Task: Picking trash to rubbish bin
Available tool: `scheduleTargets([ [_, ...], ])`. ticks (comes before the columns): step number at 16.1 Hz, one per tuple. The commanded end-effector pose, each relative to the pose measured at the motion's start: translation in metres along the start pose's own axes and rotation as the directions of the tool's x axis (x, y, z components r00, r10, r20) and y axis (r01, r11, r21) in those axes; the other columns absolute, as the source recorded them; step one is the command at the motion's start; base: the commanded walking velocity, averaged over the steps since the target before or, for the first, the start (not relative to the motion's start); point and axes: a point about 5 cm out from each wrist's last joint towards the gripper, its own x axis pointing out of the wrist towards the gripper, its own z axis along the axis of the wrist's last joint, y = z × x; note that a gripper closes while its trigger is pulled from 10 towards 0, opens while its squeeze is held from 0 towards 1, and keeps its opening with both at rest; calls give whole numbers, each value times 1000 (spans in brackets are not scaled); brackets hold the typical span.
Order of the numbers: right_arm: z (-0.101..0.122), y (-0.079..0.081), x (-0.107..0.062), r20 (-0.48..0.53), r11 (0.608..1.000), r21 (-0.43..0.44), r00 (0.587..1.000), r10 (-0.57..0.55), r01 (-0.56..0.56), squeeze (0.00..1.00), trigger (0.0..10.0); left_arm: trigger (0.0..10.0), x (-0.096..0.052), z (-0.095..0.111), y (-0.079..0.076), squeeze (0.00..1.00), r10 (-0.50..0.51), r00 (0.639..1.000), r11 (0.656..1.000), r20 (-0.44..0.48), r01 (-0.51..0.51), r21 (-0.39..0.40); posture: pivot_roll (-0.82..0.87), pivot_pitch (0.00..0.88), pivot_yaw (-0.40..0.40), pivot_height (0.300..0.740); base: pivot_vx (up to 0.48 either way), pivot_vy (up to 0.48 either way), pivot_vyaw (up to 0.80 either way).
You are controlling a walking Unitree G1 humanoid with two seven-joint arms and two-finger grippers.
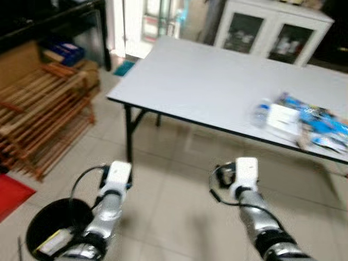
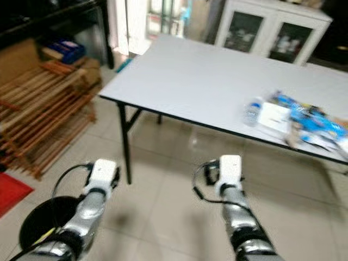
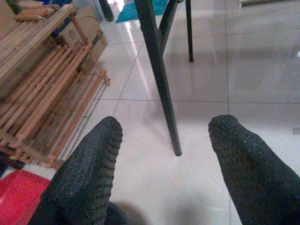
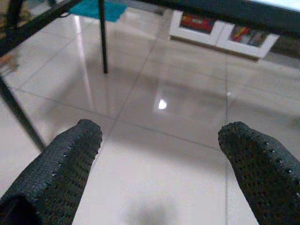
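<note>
1. Trash pile (image 1: 318, 128) sits at our bench's (image 1: 206, 81) near edge, toward the right end: a clear plastic bottle (image 1: 261, 113), a white paper (image 1: 283, 117) and blue wrappers, all touching.
2. Left gripper (image 3: 161, 154) and right gripper (image 4: 159, 159) hang over the floor tiles, jaws spread wide, nothing in them.
3. Black rubbish bin (image 1: 51, 225) is on the floor by our left arm.
4. Bottle looks light, slick and crushable, so we'd pinch its middle; wrappers are floppy, so bunch them.
</note>
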Motion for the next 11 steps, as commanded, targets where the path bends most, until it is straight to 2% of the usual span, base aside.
scheduleTargets([
  [1, 4, -7, 1, 14, 1000, -11, 1000, -15, 15, 0, 10000, 10000, 1, 3, -4, 0, -3, 1000, 1000, 8, 3, -6, 3, 24, -89, 740, 0, -386, 0],
  [11, 3, -4, 1, 9, 1000, -26, 1000, 4, -4, 0, 10000, 10000, 0, 2, -6, 0, -12, 1000, 1000, 11, 12, -4, 6, 5, -94, 740, 0, -387, 0],
])
